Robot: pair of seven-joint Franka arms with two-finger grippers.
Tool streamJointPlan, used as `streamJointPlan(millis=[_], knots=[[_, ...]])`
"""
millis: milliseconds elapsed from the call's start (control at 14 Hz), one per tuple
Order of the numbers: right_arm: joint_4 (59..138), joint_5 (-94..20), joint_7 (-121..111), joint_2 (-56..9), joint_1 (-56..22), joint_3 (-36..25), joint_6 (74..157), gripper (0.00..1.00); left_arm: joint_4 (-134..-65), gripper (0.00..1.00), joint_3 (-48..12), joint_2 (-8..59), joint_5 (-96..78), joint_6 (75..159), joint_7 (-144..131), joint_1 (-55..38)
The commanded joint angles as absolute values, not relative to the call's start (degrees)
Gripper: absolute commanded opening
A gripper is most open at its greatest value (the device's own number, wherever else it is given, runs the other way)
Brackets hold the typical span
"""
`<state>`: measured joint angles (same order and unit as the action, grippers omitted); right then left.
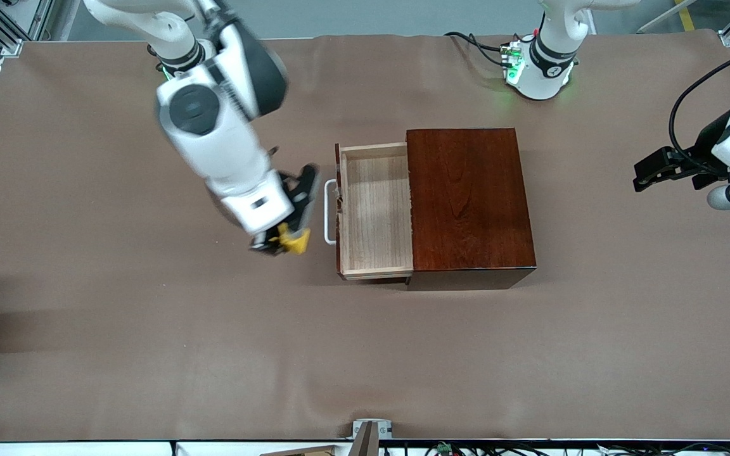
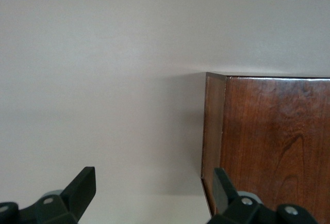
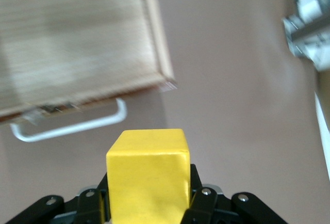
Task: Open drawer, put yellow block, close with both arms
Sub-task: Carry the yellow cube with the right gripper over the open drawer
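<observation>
The right gripper [image 1: 281, 242] hangs above the brown table [image 1: 118, 354] just outside the open drawer [image 1: 374, 209], its fingers closed tight on the yellow block [image 1: 295, 240]. The block sits between the two black fingers [image 3: 198, 203], gripped on its sides, with its upper part standing clear of the fingertips in the right wrist view [image 3: 148, 175]. From the high front camera, the cube shows at the tip of the white right arm [image 1: 225, 145], which reaches in from its base at that arm's end of the table.

The pale wood drawer is pulled out of the dark reddish-brown wooden box [image 1: 469, 199] toward the right arm's end of the table, and its tray shows bare. Its white bar handle [image 1: 329, 212] lies between the tray and the held block; the block is close beside the handle but not over the tray.

The left gripper [image 1: 656, 171] waits in the air over the left arm's end of the table, well apart from the box. In the left wrist view its two black fingers [image 2: 77, 190] stand spread wide with nothing between them, and a corner of the glossy box [image 2: 273, 141] shows ahead of them.
</observation>
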<state>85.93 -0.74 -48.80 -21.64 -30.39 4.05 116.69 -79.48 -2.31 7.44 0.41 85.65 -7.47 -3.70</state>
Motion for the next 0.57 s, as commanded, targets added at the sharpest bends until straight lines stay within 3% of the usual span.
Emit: streamJointPlan(millis=[0, 500], knots=[[83.8, -0.7, -52.1, -24.3, -34.7, 3.7, 116.1, 0.00, -81.7, 1.00, -2.3, 6.2, -0.4, 86.8, -6.1, -3.3], [83.0, -2.1, -48.1, -33.0, -42.7, 3.6, 119.2, 0.00, -82.2, 1.00, -2.3, 7.6, 0.0, 89.0, -6.1, -3.3]])
